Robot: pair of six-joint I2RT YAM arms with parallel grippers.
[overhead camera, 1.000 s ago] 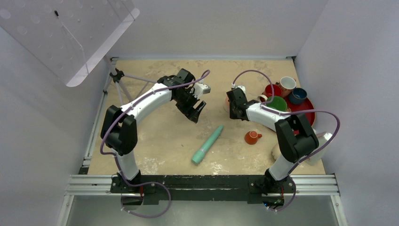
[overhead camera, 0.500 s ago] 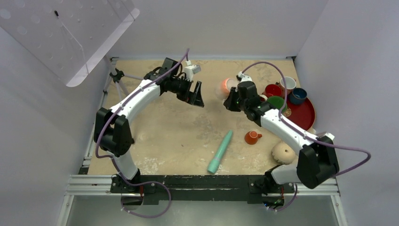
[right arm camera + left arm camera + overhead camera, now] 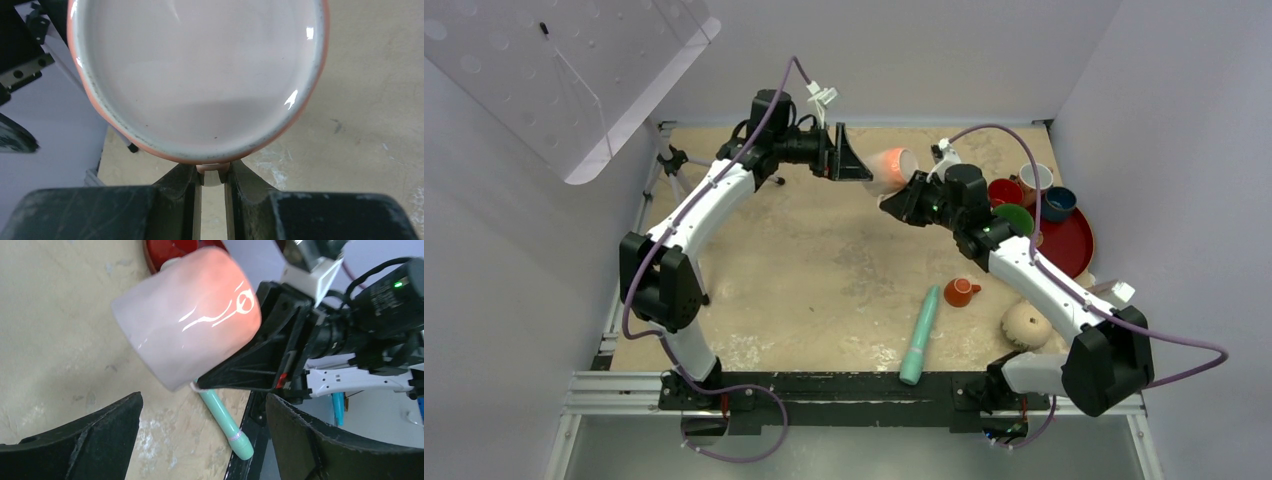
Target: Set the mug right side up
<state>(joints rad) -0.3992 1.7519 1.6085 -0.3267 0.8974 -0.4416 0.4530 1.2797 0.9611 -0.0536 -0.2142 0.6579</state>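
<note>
Both arms have swung to the far side of the tabletop (image 3: 804, 270), and the teal stick (image 3: 921, 335) has slid nearer the right base. The right tool (image 3: 904, 203) has lifted a pink cup (image 3: 892, 168) into the air. Its fingers (image 3: 182, 185) are pinched almost closed on a small pale part below the rim, probably the handle. The cup hangs sideways with its open end turned toward the left tool (image 3: 849, 160). That tool has spread wide and holds nothing, which looks like a handover being set up.

The cup is glossy glazed ceramic, pale with a peach glow and a speckled rim. The mug (image 3: 1027, 325) is this cup; a separate matte beige dome sits untouched on the sandy, mottled tabletop beside the right arm's base. The mug is close to both tools and already tipped on its side.
</note>
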